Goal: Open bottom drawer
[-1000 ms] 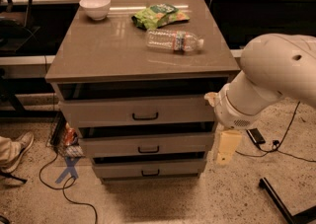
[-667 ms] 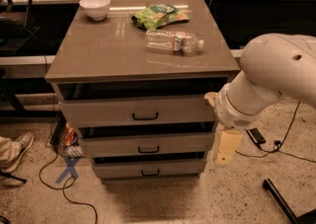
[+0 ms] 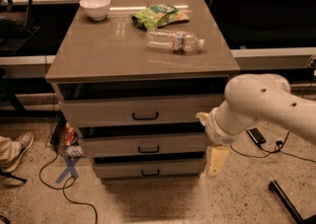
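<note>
The bottom drawer (image 3: 118, 169) sits lowest in the cabinet (image 3: 143, 55), its small black handle (image 3: 150, 172) untouched. The tool (image 3: 216, 160) hangs just beside the drawer's right end (open or closed, I cannot tell).

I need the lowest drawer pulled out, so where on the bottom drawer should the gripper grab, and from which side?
Grip the small black bar handle centred on the bottom drawer, coming straight in from the front. The bar lies level and stands off the flat face, so closing over and under it should hold. The gripper hangs beside that drawer's right end.
</note>
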Tool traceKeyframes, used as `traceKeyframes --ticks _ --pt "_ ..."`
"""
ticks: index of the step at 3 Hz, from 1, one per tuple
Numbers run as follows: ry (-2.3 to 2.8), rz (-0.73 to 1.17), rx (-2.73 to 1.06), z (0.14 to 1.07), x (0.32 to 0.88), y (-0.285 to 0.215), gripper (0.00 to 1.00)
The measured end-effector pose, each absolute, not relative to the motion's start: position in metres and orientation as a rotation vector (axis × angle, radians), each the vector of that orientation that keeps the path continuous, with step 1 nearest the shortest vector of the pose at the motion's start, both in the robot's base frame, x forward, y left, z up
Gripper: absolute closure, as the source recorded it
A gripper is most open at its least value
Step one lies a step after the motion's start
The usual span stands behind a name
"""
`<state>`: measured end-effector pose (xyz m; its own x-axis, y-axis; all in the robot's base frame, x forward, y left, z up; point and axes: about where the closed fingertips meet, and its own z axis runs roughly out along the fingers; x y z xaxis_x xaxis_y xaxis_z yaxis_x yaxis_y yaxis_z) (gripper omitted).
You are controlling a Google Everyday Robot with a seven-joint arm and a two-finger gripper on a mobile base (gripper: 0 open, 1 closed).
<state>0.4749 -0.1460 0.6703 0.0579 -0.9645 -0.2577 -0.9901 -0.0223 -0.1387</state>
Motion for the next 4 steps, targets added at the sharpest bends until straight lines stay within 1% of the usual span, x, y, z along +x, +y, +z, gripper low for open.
traceKeyframes --ticks 1,2,3,4 --pt "1.861 0.165 -2.091 0.598 0.494 -0.137 0.00" --pt "1.752 0.248 -2.072 0.538 0.514 -0.121 0.00" --pt "1.748 0.340 -2.090 0.498 0.501 -0.115 0.00" --pt "1.750 0.341 -2.089 0.498 0.501 -0.115 0.00"
